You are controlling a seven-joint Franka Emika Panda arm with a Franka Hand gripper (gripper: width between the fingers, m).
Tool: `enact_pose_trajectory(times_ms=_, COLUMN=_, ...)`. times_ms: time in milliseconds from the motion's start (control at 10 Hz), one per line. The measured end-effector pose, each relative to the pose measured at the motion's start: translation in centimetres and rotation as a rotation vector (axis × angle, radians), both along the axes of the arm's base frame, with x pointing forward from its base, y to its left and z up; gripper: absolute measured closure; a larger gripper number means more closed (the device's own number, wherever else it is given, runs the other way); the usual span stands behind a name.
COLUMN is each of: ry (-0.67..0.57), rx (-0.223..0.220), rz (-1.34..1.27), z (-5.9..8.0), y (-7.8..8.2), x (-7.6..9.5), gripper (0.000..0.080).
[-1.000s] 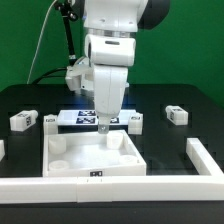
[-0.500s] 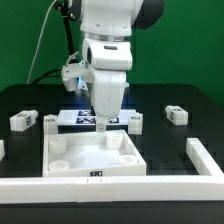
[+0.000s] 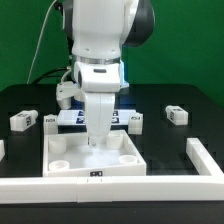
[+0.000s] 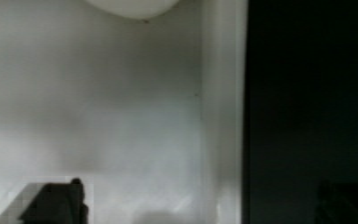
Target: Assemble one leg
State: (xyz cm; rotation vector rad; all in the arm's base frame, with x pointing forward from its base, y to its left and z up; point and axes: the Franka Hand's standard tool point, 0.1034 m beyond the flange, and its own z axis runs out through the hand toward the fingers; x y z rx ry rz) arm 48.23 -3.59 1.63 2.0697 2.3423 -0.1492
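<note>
My gripper (image 3: 94, 141) hangs low over the back part of the large white tray (image 3: 128, 160), close above its edge. In the wrist view the gripper (image 4: 197, 206) is open and empty: two dark fingertips (image 4: 55, 202) stand wide apart, one over bare white tray floor (image 4: 105, 120) and one over the black table. One round corner socket (image 4: 137, 8) and the tray's edge against the black table also show there. Four small white legs with marker tags lie on the table: one (image 3: 24, 120) at the exterior view's left, two (image 3: 137, 120) just behind the tray, and one (image 3: 175, 114) at the right. None is held.
The marker board (image 3: 70, 118) lies behind the tray, partly hidden by the arm. A long white bar (image 3: 150, 181) runs along the table's front and another (image 3: 206, 156) stands at the exterior view's right. A white piece (image 3: 2, 149) shows at the left edge.
The arm has shifted toward the exterior view's left and come down, bringing the gripper low over the tray's edge. The legs have not moved.
</note>
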Motion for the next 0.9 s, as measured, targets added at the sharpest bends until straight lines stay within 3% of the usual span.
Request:
enact_pose_trajectory(times_ms=200, ry=0.012, rx=0.001, rz=-0.002, z=-0.65, y=-0.08, x=-0.35, gripper=0.0150)
enact_pose_trajectory(times_ms=300, ry=0.013, rx=0.001, rz=-0.005, z=-0.71, y=-0.19, x=-0.40, gripper=0.0202)
enact_pose_trajectory(times_ms=500, ry=0.013, rx=0.001, rz=-0.006, z=-0.71, y=-0.18, x=-0.41, gripper=0.0477)
enact_pose_trajectory(times_ms=600, ry=0.013, rx=0.001, rz=-0.006, z=-0.72, y=-0.18, x=-0.42, gripper=0.0477)
enact_pose_trajectory(times_ms=700, ry=0.013, rx=0.001, rz=-0.006, z=-0.72, y=-0.19, x=-0.42, gripper=0.0670)
enact_pose_trajectory(times_ms=800, ry=0.011, rx=0.001, rz=-0.006, z=-0.69, y=-0.16, x=-0.38, gripper=0.0670)
enact_pose_trajectory(times_ms=900, ry=0.003, rx=0.002, rz=-0.005, z=-0.58, y=-0.14, x=-0.18, gripper=0.0737)
